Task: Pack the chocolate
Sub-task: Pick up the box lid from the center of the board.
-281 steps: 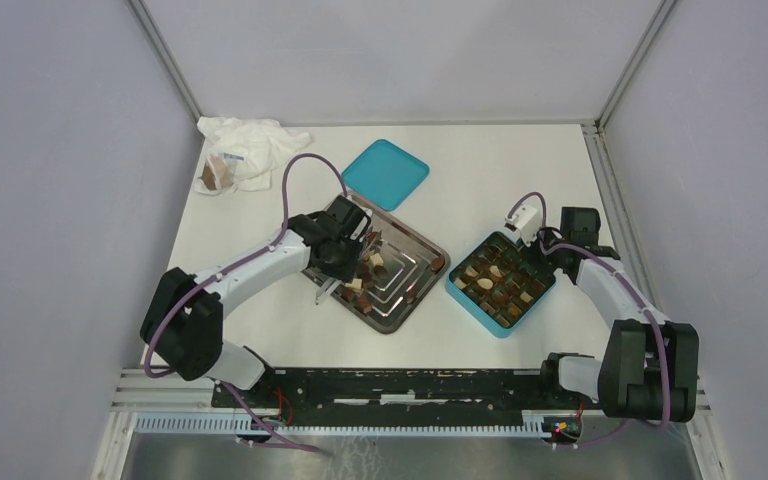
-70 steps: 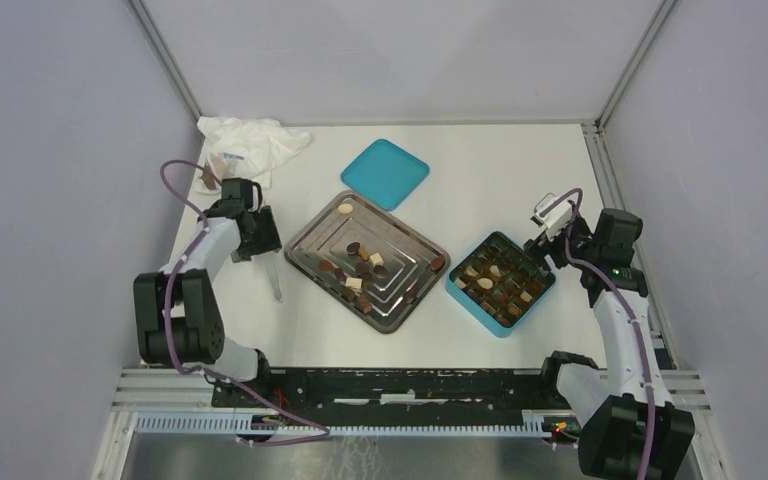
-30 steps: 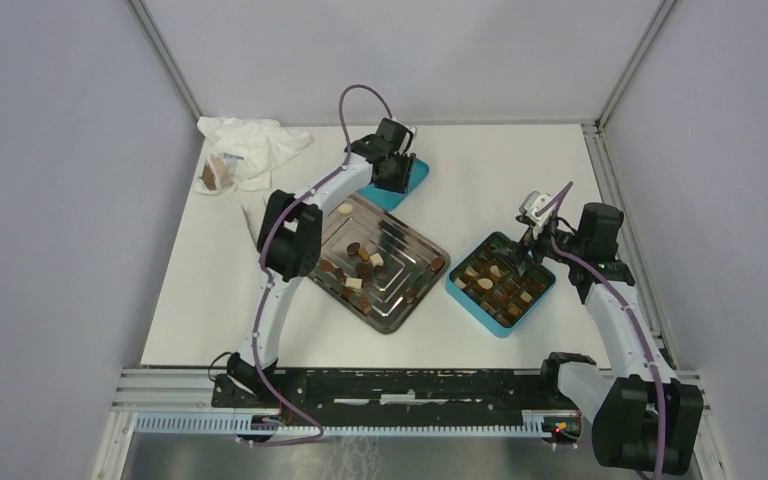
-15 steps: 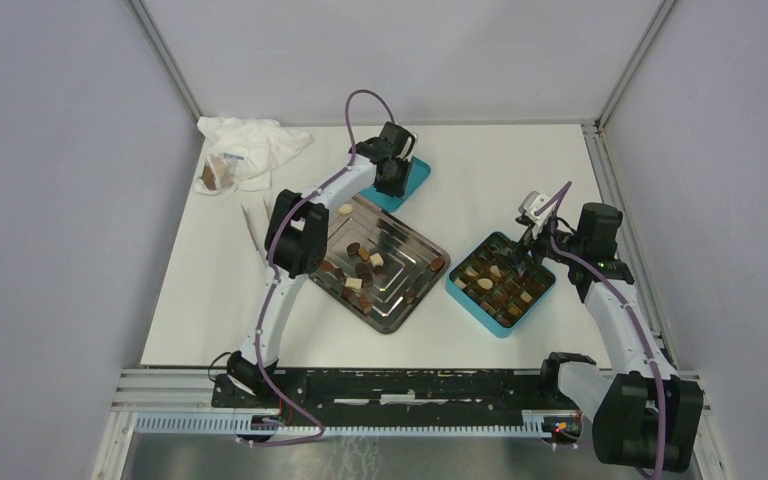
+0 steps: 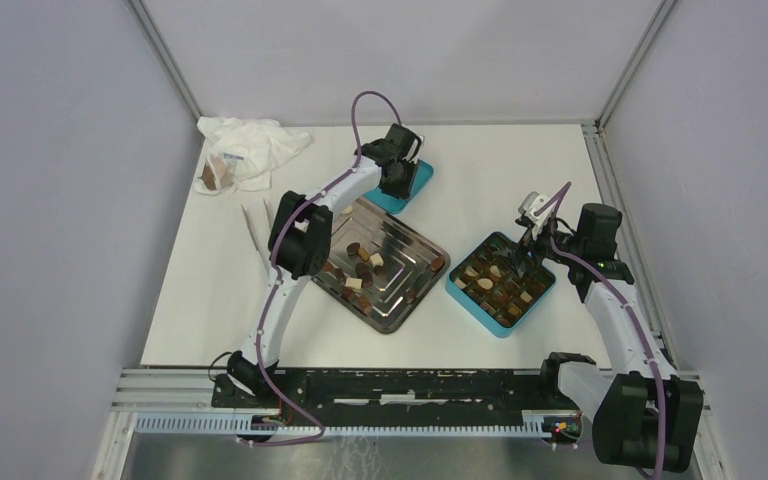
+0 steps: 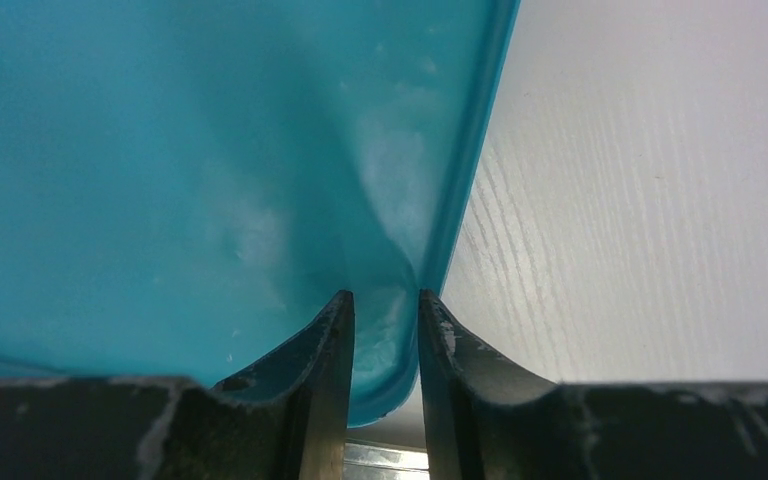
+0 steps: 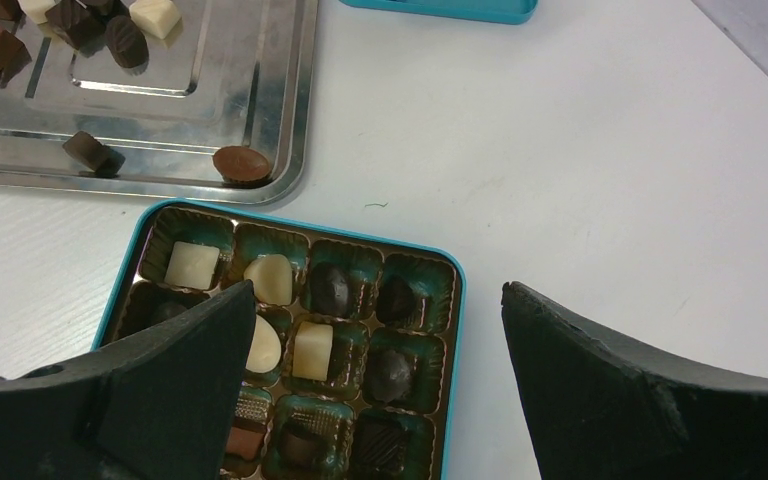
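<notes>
Right gripper (image 7: 376, 290): jaws spread wide, one finger in each lower corner, nothing between them, over the box.
Teal box (image 7: 457, 320): on the table; divider cells hold cream and dark chocolate pieces (image 7: 192, 264); near-left cells hidden behind a finger.
Steel tray (image 7: 250, 80): upper left, just beside the box; loose pieces on it, a brown disc (image 7: 241, 163) against its near rim.
Teal lid (image 7: 440, 8): only an edge shows, at the top border.
Table (image 7: 610, 150): white.

One steel tray (image 5: 412, 248), one teal box (image 5: 476, 310), one teal lid (image 6: 160, 150), one white bag (image 5: 255, 145); chocolates (image 7: 190, 265) too small to count
</notes>
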`<state>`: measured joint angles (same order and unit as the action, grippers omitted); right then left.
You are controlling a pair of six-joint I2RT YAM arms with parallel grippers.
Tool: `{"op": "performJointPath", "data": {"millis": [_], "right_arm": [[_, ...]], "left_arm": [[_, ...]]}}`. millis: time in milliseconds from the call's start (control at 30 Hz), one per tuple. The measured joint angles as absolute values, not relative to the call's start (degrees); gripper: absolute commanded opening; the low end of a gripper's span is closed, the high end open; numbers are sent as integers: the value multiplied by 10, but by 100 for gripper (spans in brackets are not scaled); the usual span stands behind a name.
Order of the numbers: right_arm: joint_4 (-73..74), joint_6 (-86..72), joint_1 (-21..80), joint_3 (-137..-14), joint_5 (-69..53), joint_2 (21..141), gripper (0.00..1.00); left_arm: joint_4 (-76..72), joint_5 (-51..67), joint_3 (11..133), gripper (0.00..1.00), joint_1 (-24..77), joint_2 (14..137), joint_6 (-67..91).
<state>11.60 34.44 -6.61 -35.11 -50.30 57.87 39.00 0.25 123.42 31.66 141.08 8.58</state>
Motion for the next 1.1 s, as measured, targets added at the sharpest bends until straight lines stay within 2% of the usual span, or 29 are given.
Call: {"op": "performJointPath", "data": {"millis": [400,700,1100], "right_arm": [[121,348,-66,-351,-505,579,98],[130,349,-66,-351,-505,580,98],[133,350,-66,-351,-505,582,98]], "left_arm": [[371,51,1234,37,316,1410,87],[372,55,1234,31,316,1410,87],[376,56,1227,31,324,1410,87]]}}
